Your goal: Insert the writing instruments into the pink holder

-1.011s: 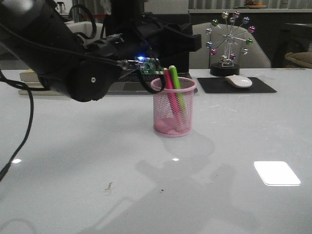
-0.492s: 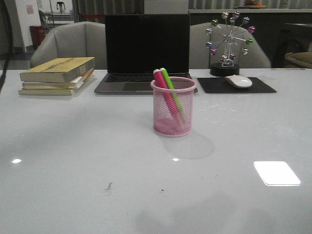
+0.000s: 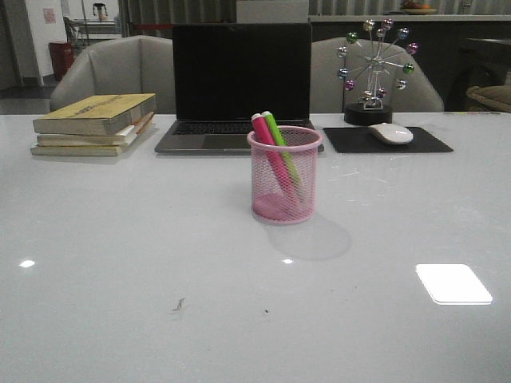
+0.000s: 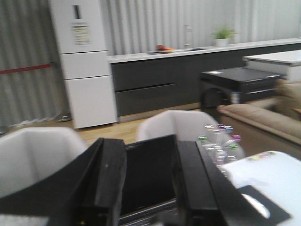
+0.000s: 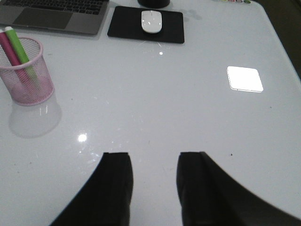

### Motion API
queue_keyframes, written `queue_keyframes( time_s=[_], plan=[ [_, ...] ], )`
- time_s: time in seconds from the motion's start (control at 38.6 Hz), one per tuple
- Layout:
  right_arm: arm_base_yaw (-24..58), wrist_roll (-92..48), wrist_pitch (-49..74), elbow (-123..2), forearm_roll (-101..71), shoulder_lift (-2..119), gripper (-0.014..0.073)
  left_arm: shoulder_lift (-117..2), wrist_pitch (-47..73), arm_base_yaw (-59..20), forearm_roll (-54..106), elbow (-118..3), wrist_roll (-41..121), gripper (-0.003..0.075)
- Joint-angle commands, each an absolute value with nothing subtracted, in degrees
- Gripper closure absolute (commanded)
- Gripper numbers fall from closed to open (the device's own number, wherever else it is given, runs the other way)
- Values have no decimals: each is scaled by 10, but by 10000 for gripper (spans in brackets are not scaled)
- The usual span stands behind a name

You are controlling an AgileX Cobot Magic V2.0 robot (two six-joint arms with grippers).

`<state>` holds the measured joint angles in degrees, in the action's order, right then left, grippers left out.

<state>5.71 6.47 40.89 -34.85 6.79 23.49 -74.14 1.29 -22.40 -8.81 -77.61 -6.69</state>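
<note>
Front: pink marker [image 3: 267, 148] and green marker [image 3: 281, 148] stood leaning inside the pink holder [image 3: 285, 177], just before the laptop [image 3: 239, 88]; job looked done. Left wrist: my left gripper [image 4: 149, 188] was released, empty, raised high, back from the laptop. Right wrist: my right gripper [image 5: 154, 186] was spread, empty, well clear of the holder [image 5: 28, 75].

Pink holder [image 3: 285, 179]: wire-mesh cylinder, solid rim and base, slight taper, upright on white table, centre of scene, just near of laptop. 2 markers inside, side by side, both leaning left, tips poking above rim at far-left side. Magenta-pink marker [image 3: 269, 148] on left; lime green marker [image 3: 277, 137] just right of it, touching or nearly so.
</note>
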Motion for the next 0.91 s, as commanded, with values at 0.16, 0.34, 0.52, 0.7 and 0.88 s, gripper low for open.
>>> queue_keyframes(
  time_s=[0.16, 0.34, 0.52, 0.7, 0.88],
  plan=[
    [53, 63, 349, -364, 81, 239, 223, -614, 72, -115, -87, -743, -72, 390],
    [53, 63, 350, -364, 81, 239, 223, -521, 98, -51, -89, -625, -72, 390],
    [53, 63, 353, -364, 81, 239, 223, -397, 145, -42, -75, -488, -72, 390],
    [53, 63, 354, -364, 81, 239, 223, -298, 193, -42, -57, -399, -72, 390],
    [53, 63, 365, -364, 82, 239, 223, -243, 204, -42, -41, -342, -72, 390]
  ],
)
